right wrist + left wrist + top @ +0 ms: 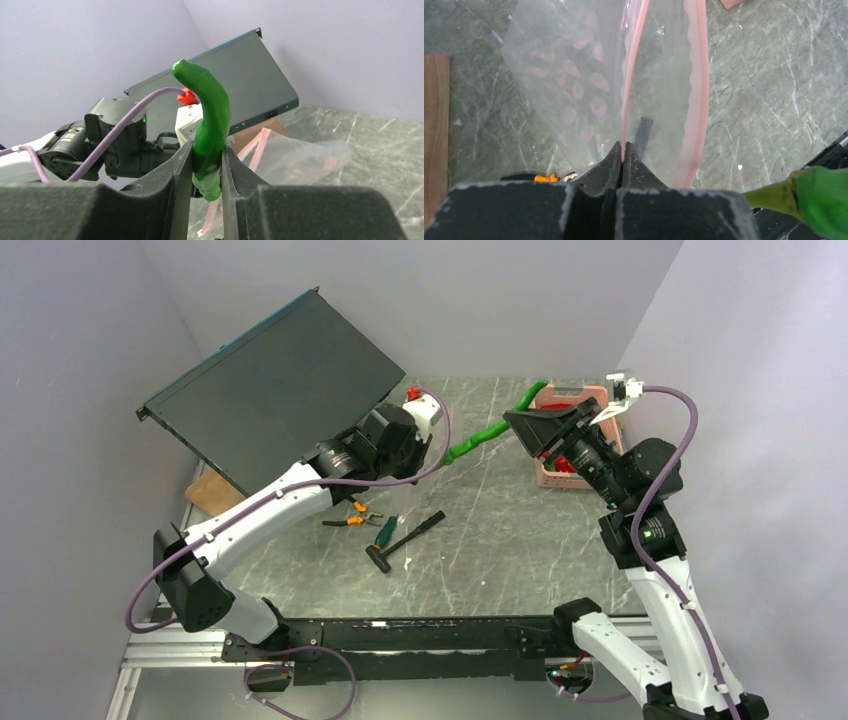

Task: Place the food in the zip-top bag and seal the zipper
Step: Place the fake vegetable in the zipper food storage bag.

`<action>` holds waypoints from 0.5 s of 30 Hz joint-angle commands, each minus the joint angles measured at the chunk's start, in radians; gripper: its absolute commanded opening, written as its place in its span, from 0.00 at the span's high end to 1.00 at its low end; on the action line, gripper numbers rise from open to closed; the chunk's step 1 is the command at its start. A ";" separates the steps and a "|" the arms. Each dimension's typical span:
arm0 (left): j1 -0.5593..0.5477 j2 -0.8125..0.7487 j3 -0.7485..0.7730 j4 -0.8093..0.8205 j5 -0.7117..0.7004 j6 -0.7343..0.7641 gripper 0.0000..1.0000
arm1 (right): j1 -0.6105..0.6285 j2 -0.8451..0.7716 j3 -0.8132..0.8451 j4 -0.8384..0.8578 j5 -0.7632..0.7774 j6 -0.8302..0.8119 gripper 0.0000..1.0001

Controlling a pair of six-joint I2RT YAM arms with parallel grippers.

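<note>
**Pepper held ready at the opened bag**

The left gripper (623, 149) is clamped tight on one lip of the long pale pink zipper (698, 100). It lifts that lip, probably so that the mouth of the clear crinkly zip-top bag (554, 75) gapes. The bag sits left of centre on the table.

The right gripper (206, 148) pinches the middle of a curved green plastic toy pepper (207, 100). Its tip aims left toward that mouth, likely for insertion.

Counted:
- one bag
- two spread zipper lips
- one pepper aloft
- one pink slotted basket (600, 395) at far right, holding red pieces too unclear to count
- three tools near the middle: orange-handled pliers (350, 519), green-handled screwdriver (385, 531), black hammer (408, 539)
</note>
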 commanded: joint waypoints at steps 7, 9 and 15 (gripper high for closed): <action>0.004 -0.027 0.028 0.027 0.108 -0.011 1.00 | 0.138 0.079 0.119 0.069 0.141 -0.130 1.00; 0.004 -0.036 0.030 0.025 0.114 -0.016 1.00 | 0.197 0.108 0.149 0.035 0.187 -0.207 1.00; 0.003 -0.064 0.023 0.026 0.069 -0.017 1.00 | 0.361 0.205 0.295 -0.125 0.309 -0.501 1.00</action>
